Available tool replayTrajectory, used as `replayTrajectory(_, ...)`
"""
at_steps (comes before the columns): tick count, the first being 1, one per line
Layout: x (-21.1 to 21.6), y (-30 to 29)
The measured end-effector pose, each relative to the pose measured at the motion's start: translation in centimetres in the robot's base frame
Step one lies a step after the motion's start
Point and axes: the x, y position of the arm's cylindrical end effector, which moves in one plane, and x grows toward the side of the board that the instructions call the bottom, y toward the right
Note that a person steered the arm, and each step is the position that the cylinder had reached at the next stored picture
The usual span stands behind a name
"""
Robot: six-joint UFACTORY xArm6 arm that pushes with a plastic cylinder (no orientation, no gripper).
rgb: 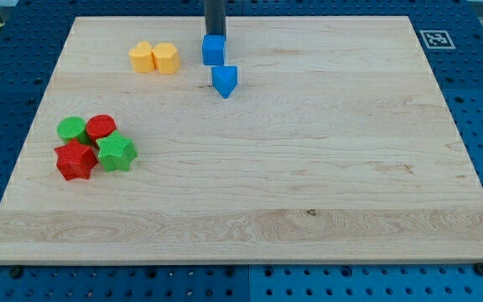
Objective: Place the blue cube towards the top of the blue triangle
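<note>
My tip stands at the upper edge of the blue cube, seemingly touching it (there is no gripper, only a rod). The cube sits just above the blue triangle, near the desk's top. Two yellow blocks lie to its left.
</note>
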Motion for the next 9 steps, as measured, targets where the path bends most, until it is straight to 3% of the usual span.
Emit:
replayTrajectory(3, 0.9, -2.9)
replayTrajectory(5, 4.1, 0.8)
replayTrajectory(7, 4.4, 1.3)
replayTrajectory(9, -0.6, -5.5)
